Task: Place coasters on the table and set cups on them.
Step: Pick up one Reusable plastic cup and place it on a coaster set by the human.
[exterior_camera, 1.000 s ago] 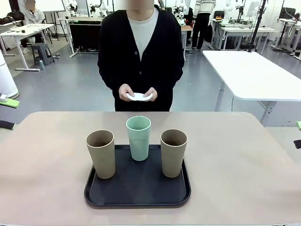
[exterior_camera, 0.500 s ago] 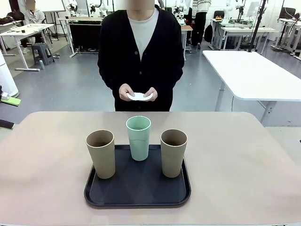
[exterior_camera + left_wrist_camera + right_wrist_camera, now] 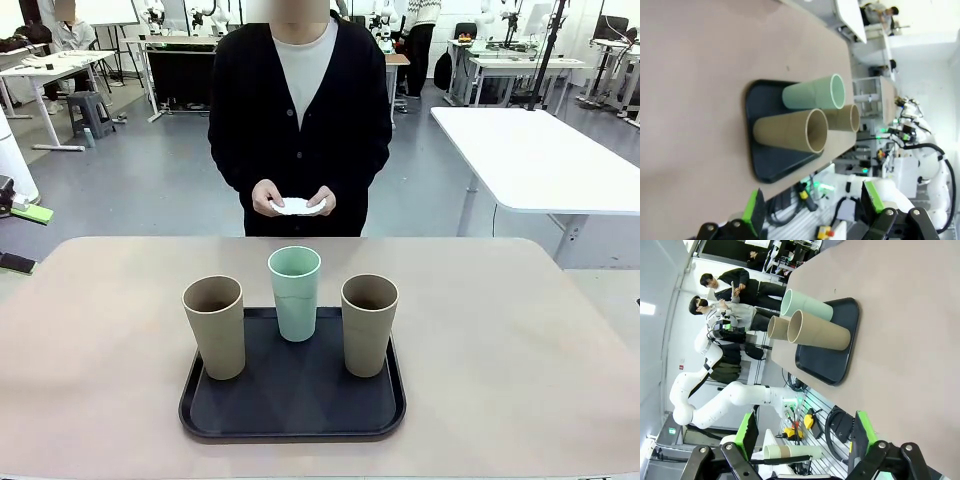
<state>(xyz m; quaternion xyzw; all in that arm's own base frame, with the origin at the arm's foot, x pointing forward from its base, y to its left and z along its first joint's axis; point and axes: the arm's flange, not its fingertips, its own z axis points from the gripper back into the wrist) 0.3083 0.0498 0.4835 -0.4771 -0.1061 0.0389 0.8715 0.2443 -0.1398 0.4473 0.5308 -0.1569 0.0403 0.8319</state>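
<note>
A person (image 3: 300, 110) at the top centre of the front view clasped white coasters (image 3: 297, 206), seen just above the far edge of the table (image 3: 520, 340); how many was hard to tell. Three cups stood upright on a black tray (image 3: 292, 405) at lower centre: the mint green cup (image 3: 295, 292) at the back, the left tan cup (image 3: 214, 325) and the right tan cup (image 3: 369, 323) flanking it. Along the bottom of the wrist views, the left gripper (image 3: 813, 204) and the right gripper (image 3: 805, 429) had their fingers spread wide apart, holding nothing.

robotics lab — white rectangular work tables (image 3: 530, 150) and a white jointed robot arm (image 3: 747, 394) are standing about a smooth grey floor (image 3: 150, 190).
</note>
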